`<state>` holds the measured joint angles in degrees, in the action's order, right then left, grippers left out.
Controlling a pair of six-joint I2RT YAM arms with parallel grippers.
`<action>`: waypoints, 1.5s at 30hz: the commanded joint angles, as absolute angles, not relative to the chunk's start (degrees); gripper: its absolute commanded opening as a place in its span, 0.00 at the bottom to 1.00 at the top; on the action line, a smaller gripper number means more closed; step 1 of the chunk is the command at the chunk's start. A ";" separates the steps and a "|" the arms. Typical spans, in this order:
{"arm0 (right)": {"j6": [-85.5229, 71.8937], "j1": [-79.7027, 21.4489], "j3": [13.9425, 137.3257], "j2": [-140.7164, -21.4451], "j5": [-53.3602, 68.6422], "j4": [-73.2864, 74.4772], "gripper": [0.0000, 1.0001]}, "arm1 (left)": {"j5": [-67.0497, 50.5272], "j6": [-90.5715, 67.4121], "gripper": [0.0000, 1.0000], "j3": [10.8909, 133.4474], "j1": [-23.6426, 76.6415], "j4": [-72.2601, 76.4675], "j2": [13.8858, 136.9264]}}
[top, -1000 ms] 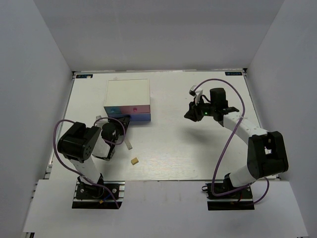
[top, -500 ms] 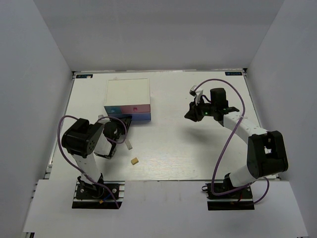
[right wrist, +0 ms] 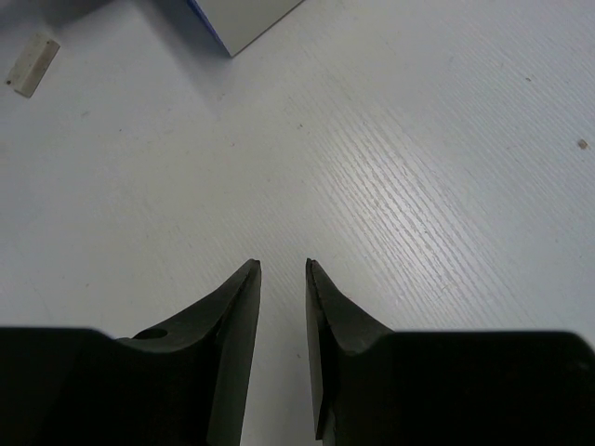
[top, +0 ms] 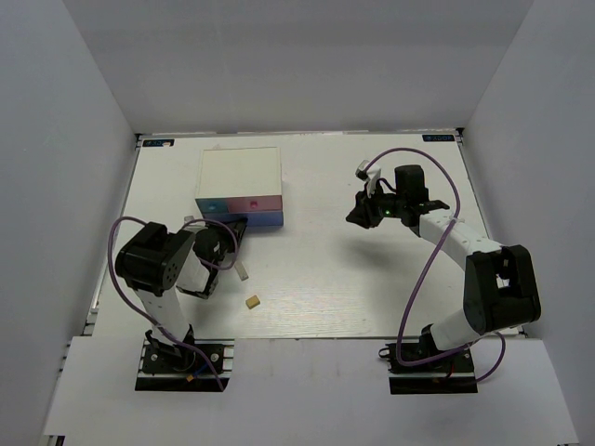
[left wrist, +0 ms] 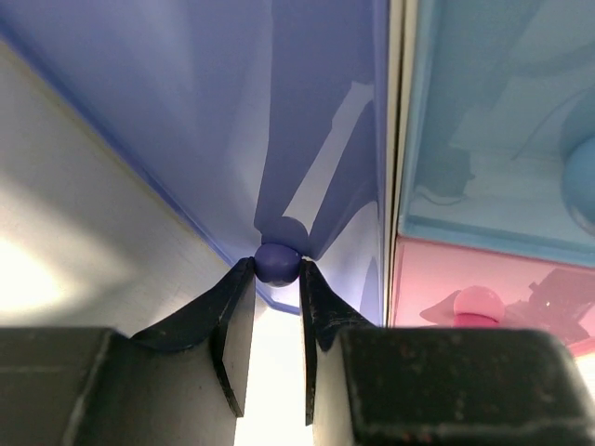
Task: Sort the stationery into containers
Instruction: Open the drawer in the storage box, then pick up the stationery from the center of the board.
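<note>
The white-topped drawer box stands at the back left, its pink and blue fronts facing the arms. My left gripper is shut on the small dark-blue knob of the violet-blue drawer front. Beside it are the pink front with its pink knob and a light-blue front. A tan eraser block lies on the table and a white eraser lies near the left gripper. My right gripper is narrowly open and empty above the table. No highlighters are in view.
The white table is enclosed by grey walls at the back and both sides. A purple cable loops over the right arm. A corner of the drawer box shows at the top of the right wrist view.
The left arm's elbow shifted slightly right and up; its gripper stayed on the drawer knob. The right arm has not moved.
</note>
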<state>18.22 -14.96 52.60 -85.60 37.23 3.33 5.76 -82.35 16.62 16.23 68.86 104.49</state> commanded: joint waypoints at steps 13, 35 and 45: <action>18.28 -14.77 52.56 -85.08 40.25 3.34 0.34 | 1.50 -79.19 0.24 5.54 16.00 61.35 89.48; 21.36 -15.12 51.59 -83.85 43.15 5.80 0.48 | -1.14 -66.98 0.87 13.18 16.00 22.12 64.35; 21.53 -15.03 50.98 -84.02 43.42 5.28 0.48 | 0.18 -54.32 0.53 26.18 17.14 -13.59 57.92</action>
<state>20.60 -15.03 51.22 -85.56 41.85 6.02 -0.36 -60.10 22.87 16.69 1.21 58.81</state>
